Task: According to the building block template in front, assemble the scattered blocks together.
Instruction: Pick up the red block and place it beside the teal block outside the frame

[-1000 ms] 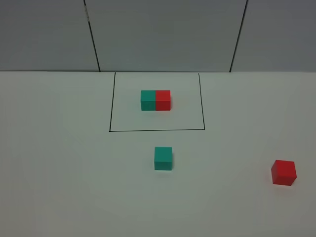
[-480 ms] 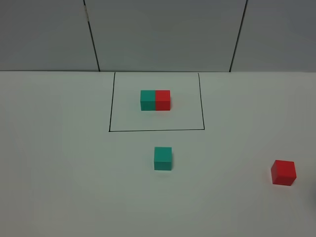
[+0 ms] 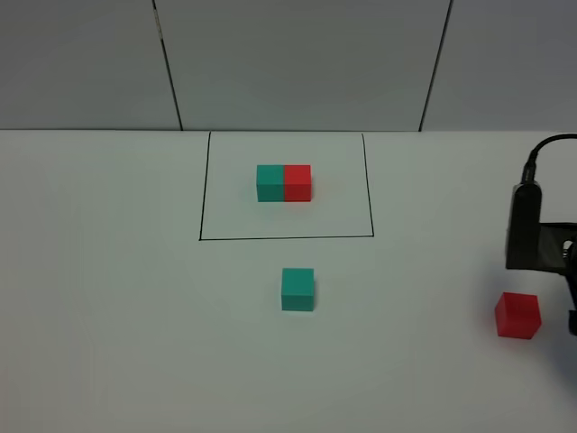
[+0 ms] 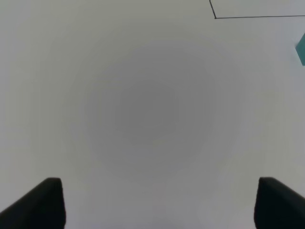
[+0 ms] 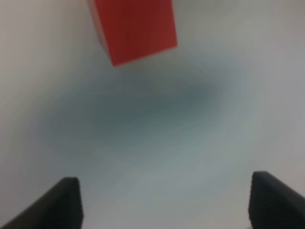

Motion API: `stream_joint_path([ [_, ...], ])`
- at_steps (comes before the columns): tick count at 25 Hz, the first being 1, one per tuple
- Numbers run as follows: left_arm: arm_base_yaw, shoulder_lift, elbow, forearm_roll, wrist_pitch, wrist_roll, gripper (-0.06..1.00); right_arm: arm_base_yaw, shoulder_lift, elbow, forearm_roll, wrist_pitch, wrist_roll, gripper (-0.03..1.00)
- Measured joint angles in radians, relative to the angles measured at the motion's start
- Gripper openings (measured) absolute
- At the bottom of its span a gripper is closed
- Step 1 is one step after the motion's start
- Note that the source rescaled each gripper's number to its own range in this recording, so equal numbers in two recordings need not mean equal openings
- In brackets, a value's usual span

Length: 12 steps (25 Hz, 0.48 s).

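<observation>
R gripper: fingers wide apart, empty; red cube just ahead of it, unheld. L gripper: wide apart, empty. Loose teal cube sits centre, just outside the framed template.

R arm now in view, rt edge, near red cube
</observation>
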<state>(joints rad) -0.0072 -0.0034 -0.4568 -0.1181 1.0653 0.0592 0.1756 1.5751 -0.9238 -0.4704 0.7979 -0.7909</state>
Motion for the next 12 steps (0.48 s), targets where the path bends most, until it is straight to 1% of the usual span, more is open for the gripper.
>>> stream_joint_path([
  [5,0.0,0.0,0.0,0.0,0.0,0.0,0.87,0.006,0.073,-0.001,-0.076,-0.046,-0.02,0.91],
  [9,0.0,0.0,0.0,0.0,0.0,0.0,0.87,0.006,0.123,-0.001,-0.086,-0.054,-0.079,0.91],
  [12,0.0,0.0,0.0,0.0,0.0,0.0,0.87,0.005,0.146,-0.001,-0.088,-0.099,-0.099,0.91],
])
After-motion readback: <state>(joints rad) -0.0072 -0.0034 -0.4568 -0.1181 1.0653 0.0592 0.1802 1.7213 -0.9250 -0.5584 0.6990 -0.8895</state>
